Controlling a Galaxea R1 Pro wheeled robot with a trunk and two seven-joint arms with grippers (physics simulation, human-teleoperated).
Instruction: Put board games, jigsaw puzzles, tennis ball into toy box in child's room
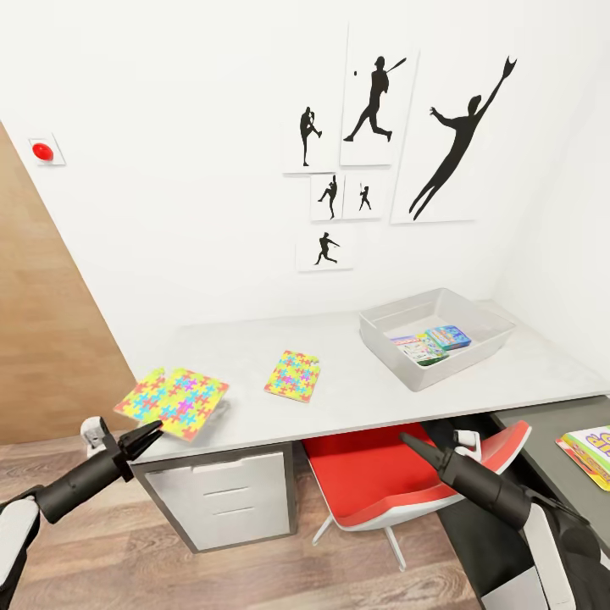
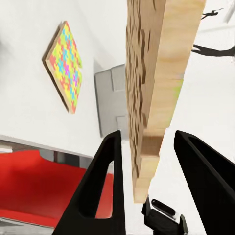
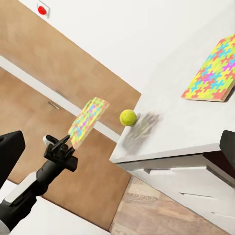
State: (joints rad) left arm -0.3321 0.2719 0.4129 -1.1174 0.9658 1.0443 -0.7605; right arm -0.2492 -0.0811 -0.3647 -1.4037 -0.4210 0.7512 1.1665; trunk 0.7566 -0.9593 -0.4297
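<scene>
A: Left to right, quick. Left claw (image 1: 151,434) at 8 o'clock in the head view, pinching the edge of one jigsaw puzzle (image 1: 174,402). The left wrist view shows that sheet edge-on between the two fingers (image 2: 100,191).

B: Lifted or flat?

A: Lifted, I'd say. The right wrist view has it tilted up off the bench (image 1: 356,398), held beyond the corner. Tennis ball (image 3: 128,117) sits at that same bench corner, near the held sheet.

B: Second puzzle?

A: Second jigsaw puzzle (image 1: 292,375) lies flat on the bench around the centre, well apart from the toy box (image 1: 487,342).

B: Toy box contents?

A: Grey tray at 3 o'clock. Two board games (image 1: 432,343) lie inside, blue and multicoloured, side by side. Can't tell if they overlap.

B: Third game?

A: SKIP BO box (image 1: 591,453) at 4 o'clock, on the lower dark side section, partly cut off by the frame edge.

B: Right claw?

A: Right claw (image 1: 413,443) at 5 o'clock over the red chair (image 1: 373,474), carrying nothing; spread or closed, cannot tell.

B: Progress?

A: Judging it a third done: two of six in. Left: both puzzles, ball, SKIP BO box. Held puzzle looks like the current step.
</scene>
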